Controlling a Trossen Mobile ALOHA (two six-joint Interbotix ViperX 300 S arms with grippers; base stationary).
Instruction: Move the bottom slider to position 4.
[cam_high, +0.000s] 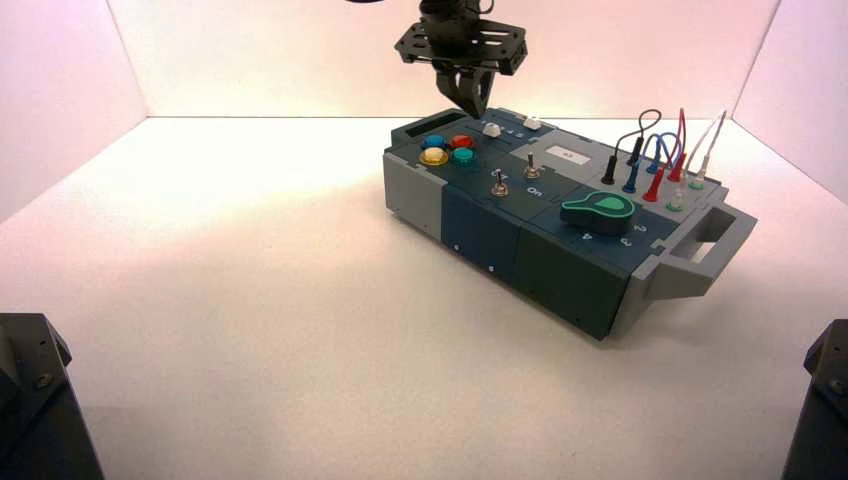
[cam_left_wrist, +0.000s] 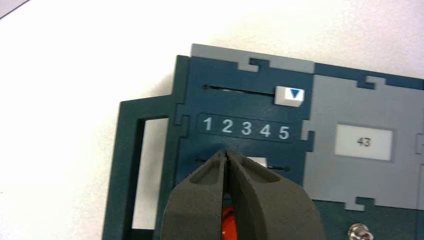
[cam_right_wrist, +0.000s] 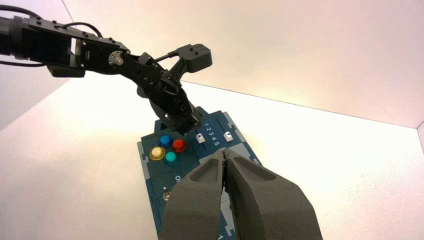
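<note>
The bottom slider's white cap (cam_left_wrist: 258, 162) sits in its slot below the digit row 1 2 3 4 5, about between 3 and the 4 (cam_left_wrist: 265, 131); its side toward the low digits is hidden behind a finger. My left gripper (cam_left_wrist: 226, 152) is shut and empty, with its tips down at that slot under the 2, close beside the cap. In the high view the left gripper (cam_high: 472, 103) hangs over the box's far left corner next to the cap (cam_high: 491, 129). The twin cap (cam_left_wrist: 289, 95), with a blue triangle, stands at 5. My right gripper (cam_right_wrist: 226, 152) is shut and empty, held off the box.
Four coloured buttons (cam_high: 447, 149) lie just near the sliders. Two silver toggles (cam_high: 499, 183), a green knob (cam_high: 598, 211) and plugged wires (cam_high: 655, 160) stand further right. A grey panel shows 43 (cam_left_wrist: 363, 142). A handle (cam_high: 712, 245) sticks out at the right end.
</note>
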